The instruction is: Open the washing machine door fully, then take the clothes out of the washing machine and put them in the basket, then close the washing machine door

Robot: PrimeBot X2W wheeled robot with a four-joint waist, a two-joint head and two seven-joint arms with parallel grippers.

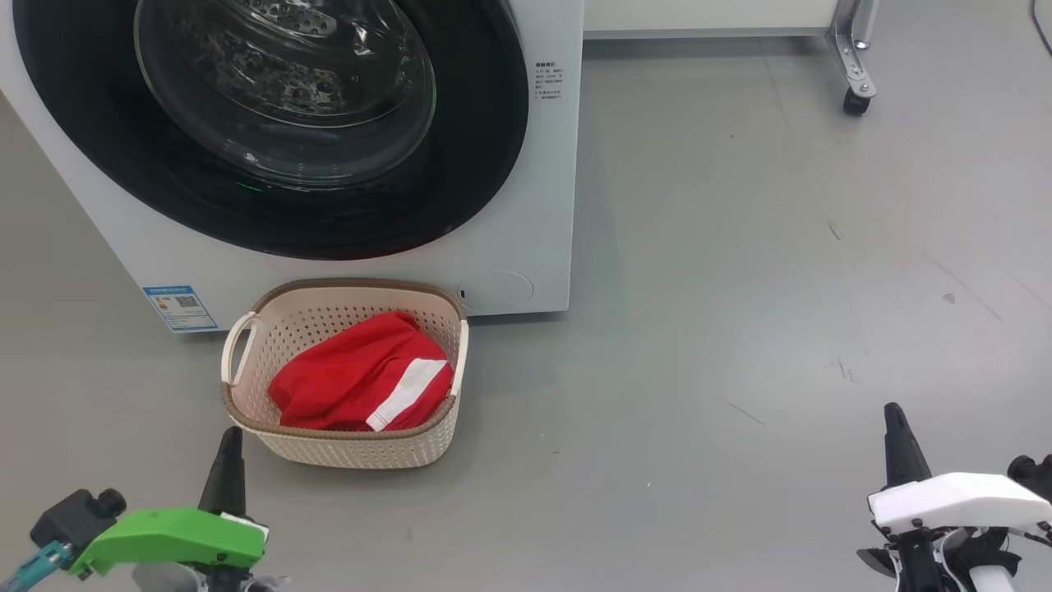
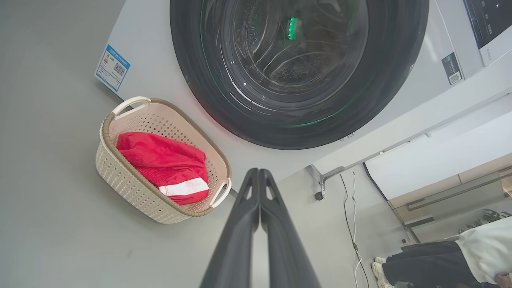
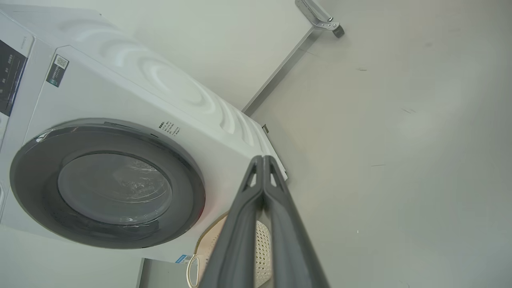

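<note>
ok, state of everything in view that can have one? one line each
washing machine door: closed, flat against the front.
washing machine: upright; no red seen through the glass.
clothes: bunched up inside the basket.
basket: upright on the floor, right in front of the machine.
left claw: shut, empty.
right claw: shut, empty.

Back left: washing machine [image 1: 526,247], w/ washing machine door [image 1: 271,123] flush on its front. Basket [image 1: 345,444] on floor [image 1: 740,329] just in front of machine, below door; clothes [image 1: 353,382] in it. Left gripper [image 1: 230,440] near basket's front-left corner; right gripper [image 1: 894,415] well apart, far right. Caster [image 1: 855,100] behind, right of machine.
</note>
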